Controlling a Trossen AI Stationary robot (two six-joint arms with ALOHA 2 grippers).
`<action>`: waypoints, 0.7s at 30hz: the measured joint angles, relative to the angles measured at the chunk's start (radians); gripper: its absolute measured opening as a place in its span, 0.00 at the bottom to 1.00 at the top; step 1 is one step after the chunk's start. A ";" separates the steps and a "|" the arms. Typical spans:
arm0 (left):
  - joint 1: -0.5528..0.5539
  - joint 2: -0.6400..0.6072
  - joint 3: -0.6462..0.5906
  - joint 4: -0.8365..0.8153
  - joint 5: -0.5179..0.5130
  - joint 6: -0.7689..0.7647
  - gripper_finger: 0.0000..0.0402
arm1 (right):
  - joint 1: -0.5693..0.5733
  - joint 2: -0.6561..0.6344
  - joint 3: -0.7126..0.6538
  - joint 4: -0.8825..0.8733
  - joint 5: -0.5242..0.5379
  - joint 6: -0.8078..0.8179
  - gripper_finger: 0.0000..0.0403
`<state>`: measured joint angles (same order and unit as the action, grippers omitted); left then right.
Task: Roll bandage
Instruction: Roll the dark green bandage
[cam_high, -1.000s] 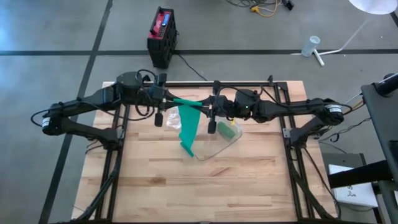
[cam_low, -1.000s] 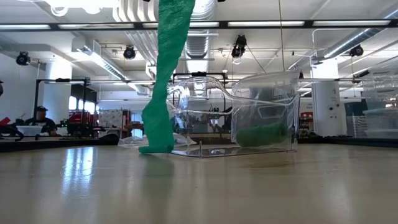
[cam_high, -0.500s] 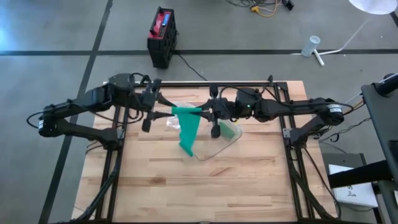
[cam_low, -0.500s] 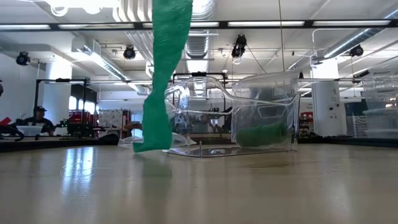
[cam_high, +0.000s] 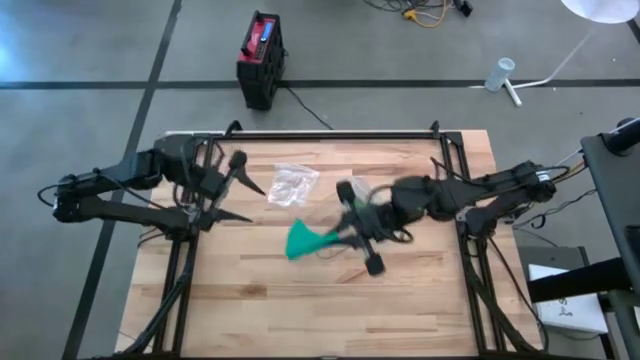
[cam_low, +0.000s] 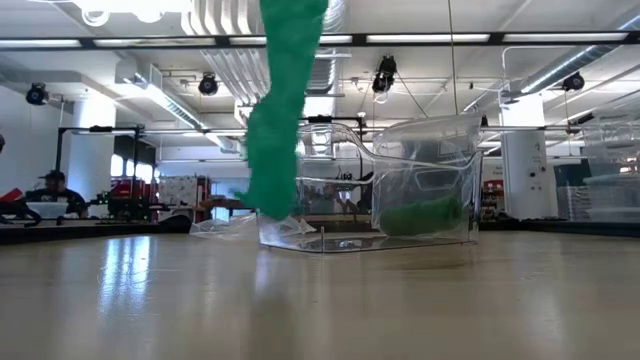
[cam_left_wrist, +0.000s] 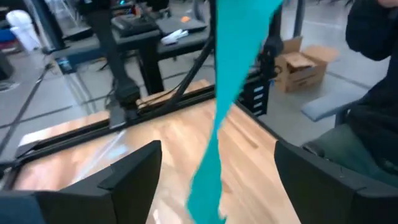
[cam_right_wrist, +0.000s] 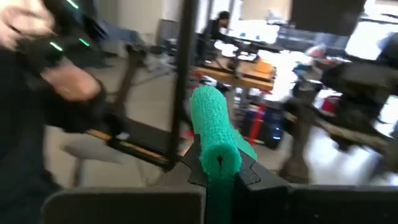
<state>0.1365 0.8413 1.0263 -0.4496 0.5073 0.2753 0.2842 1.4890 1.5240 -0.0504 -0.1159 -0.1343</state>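
Note:
A green bandage (cam_high: 303, 243) hangs as a loose strip from my right gripper (cam_high: 335, 237), which is shut on it over the middle of the table. In the low view the strip (cam_low: 285, 110) drops in front of a clear container (cam_low: 400, 190). Its lower end (cam_low: 268, 205) is just above the table top. My left gripper (cam_high: 252, 203) stands open near the table's left side, apart from the bandage. In the left wrist view the strip (cam_left_wrist: 219, 118) hangs between and beyond the open fingers, touching neither. My right gripper pinches the bandage's bunched, rolled-up end (cam_right_wrist: 217, 163) between its two shut fingers. The fingers lie about level and come from the table's right side. The rest of the strip (cam_right_wrist: 211, 118) trails away from the fingers and hangs slack, lifted off the table.
The clear container holds a green roll (cam_low: 420, 215). A crumpled clear wrapper (cam_high: 292, 183) lies on the table's far half. Black frame rails (cam_high: 190, 250) run along both sides of the table. A person (cam_low: 45, 190) sits in the room beyond.
My left gripper has opened, let go of the bandage and drawn back toward the table's left edge. My right gripper has swung toward the near edge with the bandage. The strip now hangs from it alone, and its lower end has lifted off the table.

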 joint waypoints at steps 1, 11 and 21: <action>-0.012 0.001 -0.029 0.041 0.000 -0.014 0.75 | 0.027 -0.004 0.003 -0.004 0.004 0.011 0.02; -0.170 0.075 -0.281 0.459 -0.011 -0.123 0.70 | 0.275 -0.098 0.023 -0.211 0.372 0.106 0.01; -0.434 0.275 -0.399 0.518 -0.398 -0.395 0.68 | 0.324 -0.118 0.022 -0.320 0.611 0.267 0.01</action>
<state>-0.2978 1.1164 0.6276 0.0684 0.1089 -0.1196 0.6086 1.3709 1.5455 -0.3703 0.4954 0.1324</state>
